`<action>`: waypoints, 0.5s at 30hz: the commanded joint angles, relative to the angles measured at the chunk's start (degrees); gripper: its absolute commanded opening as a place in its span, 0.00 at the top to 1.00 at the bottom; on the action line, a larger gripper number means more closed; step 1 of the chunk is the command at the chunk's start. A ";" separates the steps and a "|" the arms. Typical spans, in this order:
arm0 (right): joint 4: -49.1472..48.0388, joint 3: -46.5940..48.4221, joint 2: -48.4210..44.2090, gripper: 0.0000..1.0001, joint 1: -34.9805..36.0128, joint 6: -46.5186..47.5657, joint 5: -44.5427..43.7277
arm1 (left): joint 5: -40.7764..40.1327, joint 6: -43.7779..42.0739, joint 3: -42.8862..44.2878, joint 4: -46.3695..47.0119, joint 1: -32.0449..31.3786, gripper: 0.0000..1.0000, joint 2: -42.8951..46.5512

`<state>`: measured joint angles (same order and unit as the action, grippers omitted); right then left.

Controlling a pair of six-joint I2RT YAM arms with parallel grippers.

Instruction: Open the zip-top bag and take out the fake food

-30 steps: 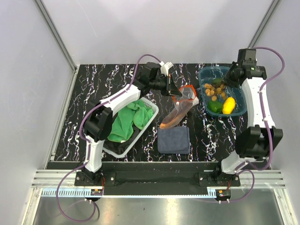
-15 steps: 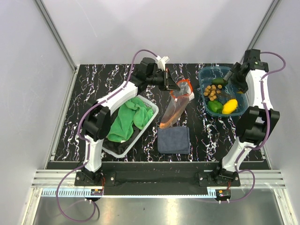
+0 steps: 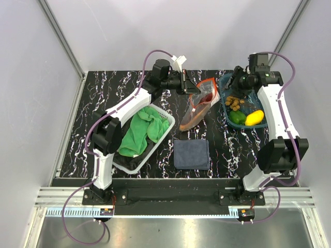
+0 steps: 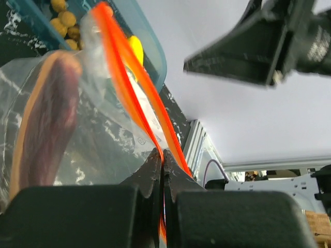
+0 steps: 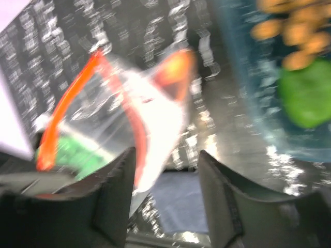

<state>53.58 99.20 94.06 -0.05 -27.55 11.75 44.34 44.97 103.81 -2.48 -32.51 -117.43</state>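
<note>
My left gripper (image 3: 192,89) is shut on the orange-red zip strip (image 4: 134,88) of the zip-top bag (image 3: 199,106) and holds it up at the table's back centre. The bag's mouth gapes. Inside lies a brown sausage-like piece (image 4: 46,119). My right gripper (image 3: 235,81) is open and empty, just right of the bag's mouth, over the left rim of the blue tray (image 3: 225,111). In the right wrist view its fingers (image 5: 166,155) frame the bag (image 5: 129,119). The tray holds fake food: brown balls (image 3: 235,102), a green piece (image 3: 237,118) and a yellow lemon (image 3: 253,118).
A white basket (image 3: 155,147) with a green cloth (image 3: 139,129) stands at the left under my left arm. A dark blue cloth (image 3: 191,154) lies flat near the front centre, below the hanging bag. Grey walls close the table's back and sides.
My right gripper has opened and swung left from over the tray to the bag's mouth. The left gripper has kept its grip and shifted the bag slightly back and right.
</note>
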 commanded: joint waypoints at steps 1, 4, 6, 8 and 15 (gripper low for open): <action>-2.34 1.08 -2.39 0.47 2.25 -5.57 8.19 | 0.75 2.40 2.89 6.78 -0.27 1.00 0.45; -3.13 1.52 -1.87 0.58 2.52 -7.33 9.25 | 0.31 3.54 3.15 7.58 -0.71 1.00 -0.78; -3.48 1.26 -1.08 0.64 2.78 -7.95 10.22 | -0.13 3.81 3.15 7.93 -1.06 1.00 -1.66; -3.48 0.82 -0.72 0.65 3.30 -8.75 11.01 | -0.39 3.63 3.33 8.11 -1.50 1.00 -2.10; -2.61 1.87 -2.48 0.67 5.77 -5.06 6.10 | -1.27 2.84 2.98 7.23 -2.20 1.00 -2.46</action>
<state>51.72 99.20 93.23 4.34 -34.61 19.92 43.70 47.90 104.25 1.37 -34.24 -120.42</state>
